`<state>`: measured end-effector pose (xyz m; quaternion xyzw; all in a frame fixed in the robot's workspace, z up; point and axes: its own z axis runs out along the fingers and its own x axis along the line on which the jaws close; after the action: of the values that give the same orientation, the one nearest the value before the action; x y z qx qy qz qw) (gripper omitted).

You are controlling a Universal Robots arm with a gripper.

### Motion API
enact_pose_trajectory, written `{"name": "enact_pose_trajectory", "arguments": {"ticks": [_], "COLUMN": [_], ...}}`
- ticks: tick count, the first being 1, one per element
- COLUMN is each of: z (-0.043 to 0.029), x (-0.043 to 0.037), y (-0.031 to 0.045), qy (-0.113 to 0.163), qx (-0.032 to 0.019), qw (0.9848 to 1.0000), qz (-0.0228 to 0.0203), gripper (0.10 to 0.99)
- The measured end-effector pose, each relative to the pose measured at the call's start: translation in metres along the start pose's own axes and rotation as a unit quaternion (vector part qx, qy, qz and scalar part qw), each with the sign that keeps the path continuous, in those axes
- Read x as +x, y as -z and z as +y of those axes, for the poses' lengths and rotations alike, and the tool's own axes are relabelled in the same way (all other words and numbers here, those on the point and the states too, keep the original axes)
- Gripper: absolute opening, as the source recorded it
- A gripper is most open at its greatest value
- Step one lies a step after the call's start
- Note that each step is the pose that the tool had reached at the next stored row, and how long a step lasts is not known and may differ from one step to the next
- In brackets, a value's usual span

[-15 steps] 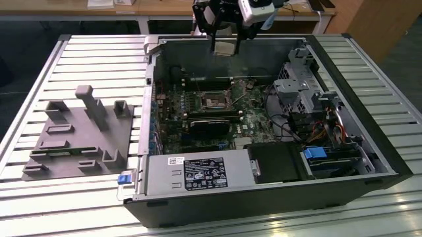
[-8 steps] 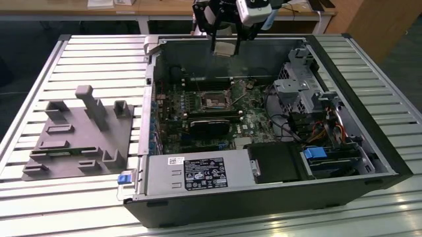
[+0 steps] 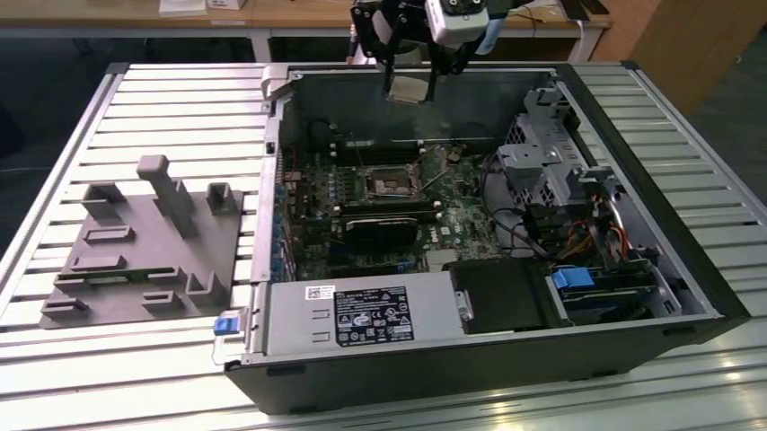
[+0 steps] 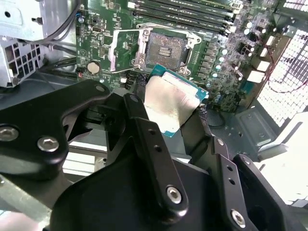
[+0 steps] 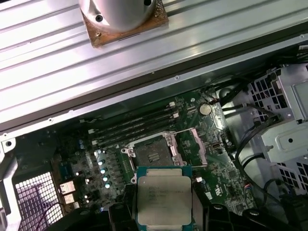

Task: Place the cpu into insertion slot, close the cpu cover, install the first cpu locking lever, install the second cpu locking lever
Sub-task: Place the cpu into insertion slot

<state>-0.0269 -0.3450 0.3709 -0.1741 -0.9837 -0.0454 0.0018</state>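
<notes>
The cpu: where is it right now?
In the exterior view the cpu sits clamped in the gripper at top centre, raised above the open case, apart from the insertion slot.

Tabletop [image 3: 180, 99]: we see pale metal slats, with glare along the near edge.
Desk [image 3: 300, 16]: wooden, white-legged, beyond the tabletop's far edge.
Floor [image 3: 48, 81]: dark, we note.
Panel [image 3: 689, 40]: brown wood, off a far corner.

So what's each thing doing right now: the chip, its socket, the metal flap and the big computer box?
cpu: held up above the board, not in its socket yet.
end effector: shut on the cpu.
insertion slot: empty and uncovered.
cpu cover: flipped open beside the insertion slot.
computer case: lying on its side, open on top.
</notes>
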Motion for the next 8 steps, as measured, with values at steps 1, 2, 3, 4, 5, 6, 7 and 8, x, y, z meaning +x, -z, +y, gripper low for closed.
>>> {"name": "enact_pose_trajectory", "arguments": {"ticks": [1,2,3,4,5,6,7,8], "z": [0.0,0.0001,0.0001,0.0002,0.0003,0.0003,0.0003,0.0003], "x": [0.0,0.0,0.0,0.0001,0.0001,0.0001,0.0001,0.0001], "y": [-0.0001,-0.0001,-0.0002,-0.0003,-0.0003,-0.0004,-0.0005,-0.0005], "qy": [-0.003,-0.005,-0.007,-0.009,-0.011,-0.014,-0.016,-0.018], "qx": [-0.0001,-0.0001,-0.0002,-0.0002,-0.0002,-0.0003,-0.0004,-0.0004], "qw": [1.0,1.0,1.0,1.0,0.9999,0.9999,0.9999,0.9998], "qz": [-0.0002,-0.0004,-0.0006,-0.0008,-0.001,-0.0012,-0.0015,-0.0017], "gripper": [0.541,0.541,0.541,0.541,0.541,0.541,0.541,0.541]}}
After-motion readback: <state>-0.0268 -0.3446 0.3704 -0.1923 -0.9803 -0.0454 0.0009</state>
